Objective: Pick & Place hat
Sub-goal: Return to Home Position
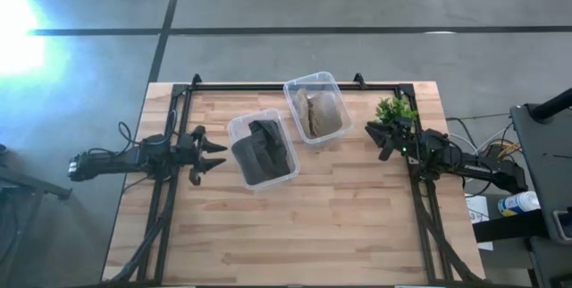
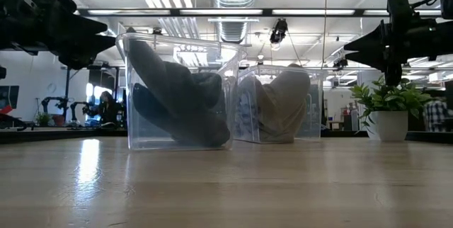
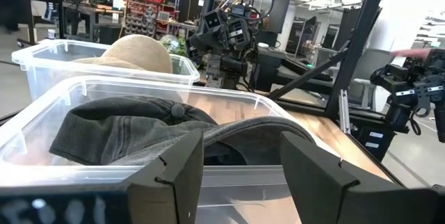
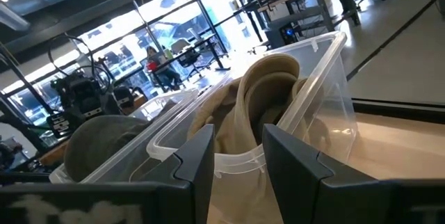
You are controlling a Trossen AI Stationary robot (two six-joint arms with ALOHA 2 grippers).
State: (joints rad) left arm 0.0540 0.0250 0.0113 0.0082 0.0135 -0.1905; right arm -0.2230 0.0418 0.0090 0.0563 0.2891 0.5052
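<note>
Left claw (image 1: 213, 156) is released, fingers spread with nothing between them. It hangs above the counter (image 1: 313, 225) just beside the left bin (image 1: 236, 127), on that bin's outer side, pointing at it and not touching. The black cap lies inside this left bin, a short way in front of the claw tips. It is folded and leaning up one wall. In the left wrist view the claw (image 3: 242, 156) looks over the bin's near rim onto a dark grey cap crown with its top button, with a curved brim in front of it. Right claw (image 1: 380, 138) is also released and empty. It hangs at the counter's right side next to a small potted plant (image 1: 395, 109), aimed at the right bin (image 1: 308, 80) but apart from it. The brown cap (image 1: 322, 114) sits in that right bin, crumpled and standing against the wall. In the right wrist view it shows past the claw (image 4: 238, 147) with its hollow inside facing out. Both bins are clear plastic, open-topped, tilted at an angle on the counter, and close beside each other near its middle, the right one farther back. In the low view both claws are raised off the counter, at about the height of the bin rims, left claw (image 2: 102, 42) and right claw (image 2: 354, 47).
</note>
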